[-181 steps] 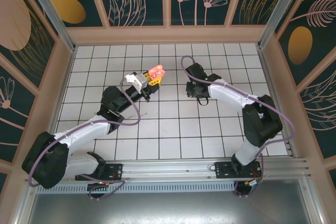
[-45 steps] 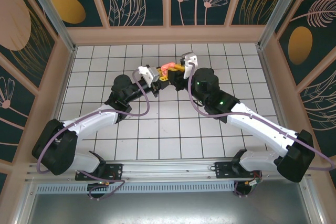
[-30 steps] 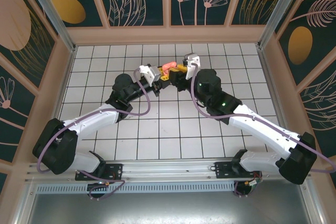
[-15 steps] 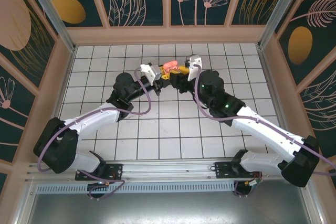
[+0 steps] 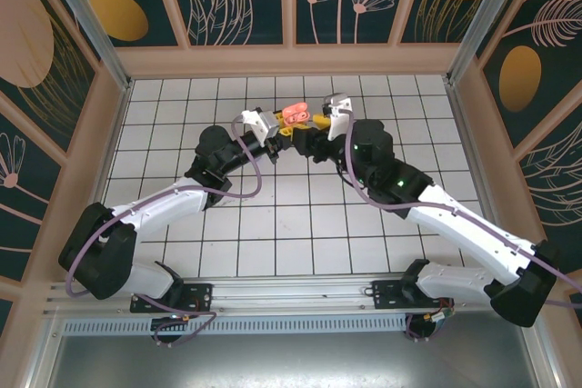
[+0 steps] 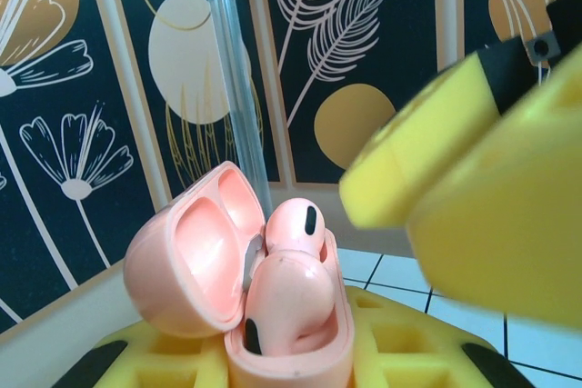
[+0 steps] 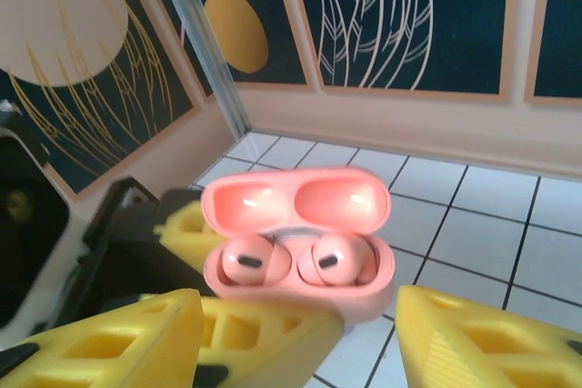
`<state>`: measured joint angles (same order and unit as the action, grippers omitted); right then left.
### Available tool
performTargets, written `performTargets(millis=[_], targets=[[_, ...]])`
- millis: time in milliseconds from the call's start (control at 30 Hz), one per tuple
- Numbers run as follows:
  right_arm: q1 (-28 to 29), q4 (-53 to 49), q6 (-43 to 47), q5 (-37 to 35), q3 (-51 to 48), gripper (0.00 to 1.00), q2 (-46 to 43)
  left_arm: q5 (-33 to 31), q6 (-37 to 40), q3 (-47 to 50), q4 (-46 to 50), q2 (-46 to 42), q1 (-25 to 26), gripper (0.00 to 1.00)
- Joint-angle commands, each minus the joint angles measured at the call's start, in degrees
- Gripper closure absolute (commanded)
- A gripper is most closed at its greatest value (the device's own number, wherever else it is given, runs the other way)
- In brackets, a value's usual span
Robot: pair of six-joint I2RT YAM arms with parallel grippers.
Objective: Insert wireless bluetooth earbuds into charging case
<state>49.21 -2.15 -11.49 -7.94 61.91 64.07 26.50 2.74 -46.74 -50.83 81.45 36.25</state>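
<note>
The left gripper (image 5: 283,131) is closed on the salmon-pink charging case (image 5: 294,114) and holds it up above the white tiled floor (image 5: 300,215), near the back of the cell. In the left wrist view the left gripper's (image 6: 289,368) yellow fingers (image 6: 409,352) press on the lower body of the case (image 6: 289,315) from both sides. The lid (image 6: 195,261) is swung open, and in this view it leans to the left. In the right wrist view the case (image 7: 300,293) faces the camera with its lid (image 7: 296,202) standing up above the body, and the two salmon-pink earbuds (image 7: 244,262) sit side by side in their wells (the round heads are showing, the stems are down inside). The right gripper (image 5: 315,124) is just beside the case, on the side opposite to the left one. Its (image 7: 296,329) yellow fingers (image 7: 100,343) are spread wide, one at each lower corner of the right wrist view, and they hold nothing. I cannot tell if a fingertip touches the case.
</note>
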Motion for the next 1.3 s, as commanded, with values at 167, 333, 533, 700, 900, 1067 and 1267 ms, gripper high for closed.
performTargets(millis=[167,333,533,700,900,1067,1267], targets=[[-3.63,-4.60,-3.91,1.65,9.56,0.40,0.90,-0.14,-0.79,0.88,-4.19,0.73,0.25,1.00],[-8.10,-8.75,-6.80,6.22,14.37,0.41,4.56,0.41,-0.53,2.23,-4.61,0.52,0.23,1.00],[-12.66,-17.02,-8.18,10.98,22.18,0.52,12.27,2.75,1.00,3.99,-4.42,0.56,0.28,1.00],[-13.59,-24.73,-7.20,14.18,30.49,0.72,19.63,5.29,2.60,4.51,-2.25,0.75,0.26,1.00],[-13.68,-31.53,-6.12,17.43,37.26,0.94,26.57,6.93,4.17,4.11,0.53,1.08,0.25,1.00],[-13.31,-34.78,-5.57,20.36,38.05,0.97,28.41,6.35,4.79,3.59,1.34,1.17,0.27,1.00],[-11.56,-37.30,-5.17,20.60,34.65,1.00,26.95,5.66,5.00,2.47,1.61,1.68,0.26,1.00]])
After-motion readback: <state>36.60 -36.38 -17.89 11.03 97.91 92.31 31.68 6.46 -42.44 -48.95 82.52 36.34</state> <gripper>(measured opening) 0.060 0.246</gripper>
